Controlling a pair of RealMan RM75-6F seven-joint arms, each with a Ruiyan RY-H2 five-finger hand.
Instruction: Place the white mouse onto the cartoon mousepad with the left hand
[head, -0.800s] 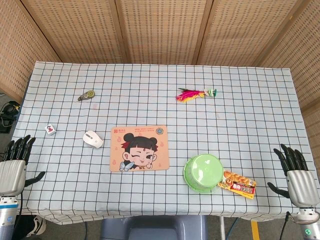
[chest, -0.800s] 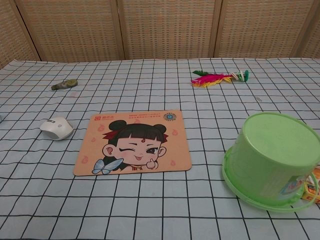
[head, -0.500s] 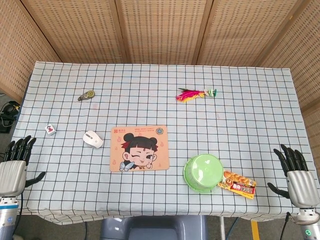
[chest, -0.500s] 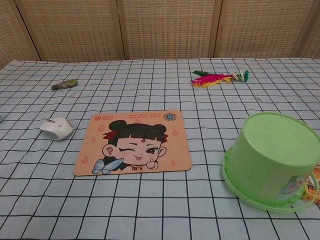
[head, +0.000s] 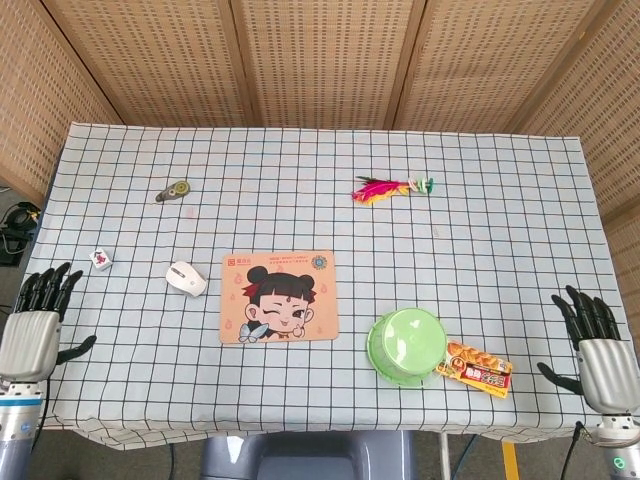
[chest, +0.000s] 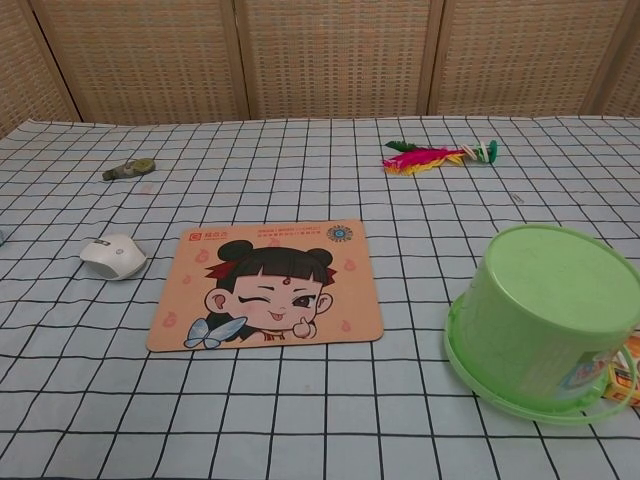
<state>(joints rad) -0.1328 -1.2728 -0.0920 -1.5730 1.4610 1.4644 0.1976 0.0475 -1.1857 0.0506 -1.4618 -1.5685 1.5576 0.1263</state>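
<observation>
The white mouse (head: 186, 277) (chest: 114, 256) lies on the checked tablecloth just left of the cartoon mousepad (head: 279, 296) (chest: 269, 283), not touching it. My left hand (head: 37, 325) hovers at the table's near left corner, well left of the mouse, fingers spread and holding nothing. At the near right corner my right hand (head: 598, 346) is also spread and empty. Neither hand shows in the chest view.
An upturned green bucket (head: 406, 346) (chest: 544, 315) sits right of the pad with a snack packet (head: 476, 367) beside it. A feather shuttlecock (head: 390, 188) (chest: 435, 157) lies at the back, a small roller tool (head: 175, 190) (chest: 128, 169) back left, a mahjong tile (head: 101, 259) left.
My left hand has shifted slightly forward and inward over the table's left corner. The right hand has barely moved. Mouse and pad have not moved.
</observation>
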